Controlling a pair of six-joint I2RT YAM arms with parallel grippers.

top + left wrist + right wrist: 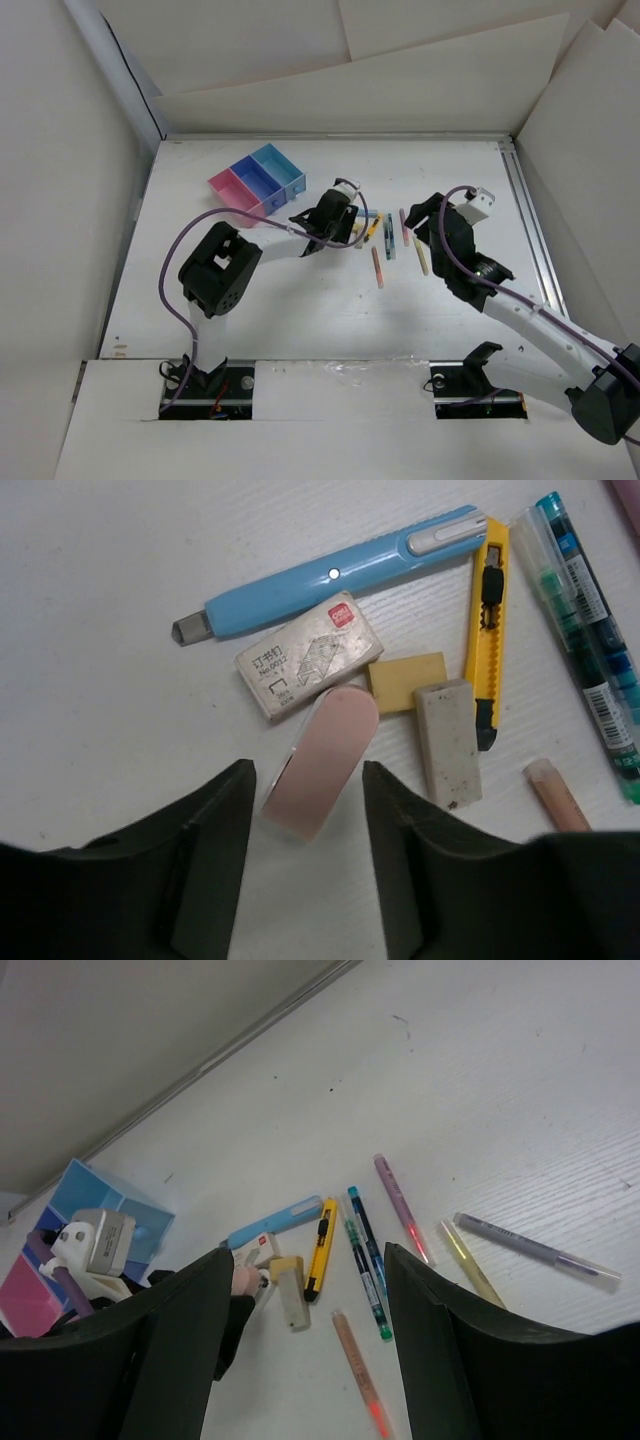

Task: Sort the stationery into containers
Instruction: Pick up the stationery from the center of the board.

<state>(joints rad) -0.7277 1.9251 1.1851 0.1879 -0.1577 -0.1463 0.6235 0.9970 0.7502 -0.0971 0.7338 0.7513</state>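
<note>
The stationery lies in a cluster at mid table. My left gripper is open, low over a pink eraser whose near end lies between the fingertips, touching neither. Around it lie a staple box, a yellow eraser, a grey-white eraser, a light blue pen, a yellow cutter and teal and blue pens. My right gripper is open and empty, held above the table to the right of the cluster. The pink, dark blue and light blue containers stand at the back left.
Further pens lie right of the cluster: a pink one, a cream-yellow one, a lilac-grey one and a salmon one. White walls close in the table on three sides. My left arm bends over the table's left half.
</note>
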